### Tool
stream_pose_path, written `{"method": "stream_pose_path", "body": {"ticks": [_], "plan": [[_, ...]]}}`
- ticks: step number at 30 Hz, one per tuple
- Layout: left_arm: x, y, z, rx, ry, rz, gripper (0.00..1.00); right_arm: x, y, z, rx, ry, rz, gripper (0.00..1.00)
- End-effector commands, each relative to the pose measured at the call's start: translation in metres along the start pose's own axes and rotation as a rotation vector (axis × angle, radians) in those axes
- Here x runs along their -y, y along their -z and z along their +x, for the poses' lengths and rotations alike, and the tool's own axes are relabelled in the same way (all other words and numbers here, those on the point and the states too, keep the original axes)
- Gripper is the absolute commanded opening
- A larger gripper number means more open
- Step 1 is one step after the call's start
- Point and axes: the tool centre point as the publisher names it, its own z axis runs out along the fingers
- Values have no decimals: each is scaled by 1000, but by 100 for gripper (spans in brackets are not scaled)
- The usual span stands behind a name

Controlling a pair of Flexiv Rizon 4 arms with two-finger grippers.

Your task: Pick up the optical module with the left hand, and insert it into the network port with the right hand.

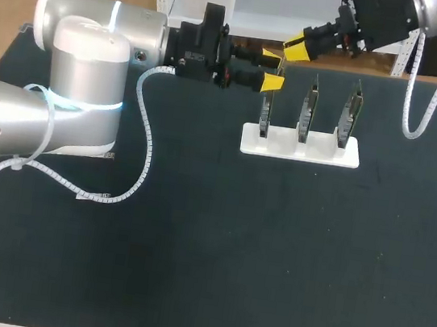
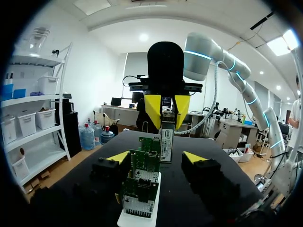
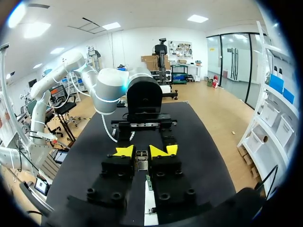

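Right gripper (image 2: 166,112) clamped on optical module (image 2: 165,139), module held upright off table (image 1: 270,260), just ahead of left gripper (image 1: 271,70). Left gripper fingers spread, holding nothing, beside end card of three circuit cards (image 1: 309,107) standing in white rack (image 1: 318,151).

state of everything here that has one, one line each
left gripper: jaws open
right gripper: jaws shut on the optical module
optical module: gripped, held in the air, not yet inserted
white rack: flat on the table
three boards: upright in the white rack
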Motion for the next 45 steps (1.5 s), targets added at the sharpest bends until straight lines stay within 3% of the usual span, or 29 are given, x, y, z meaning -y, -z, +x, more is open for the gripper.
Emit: {"method": "stream_pose_path", "body": {"ticks": [1,5,7,13,21,28,45], "plan": [[-1,1,-1,-1,-4,3,100,-4,0,-1,-1,3,9,0],[-1,5,-3,-3,-5,10,100,-4,0,-1,-3,4,10,0],[0,9,-4,-64,-50,12,100,-4,0,-1,-5,4,10,0],[-6,28,-6,-127,-66,4,100,-5,1,-1,-11,6,9,0],[-14,36,6,-238,-40,15,100,-5,4,-3,-10,13,21,0],[-18,37,23,-282,4,12,100,-5,5,-4,-4,18,27,0],[-18,40,40,-387,20,37,100,-5,5,-5,8,29,29,0]]}}
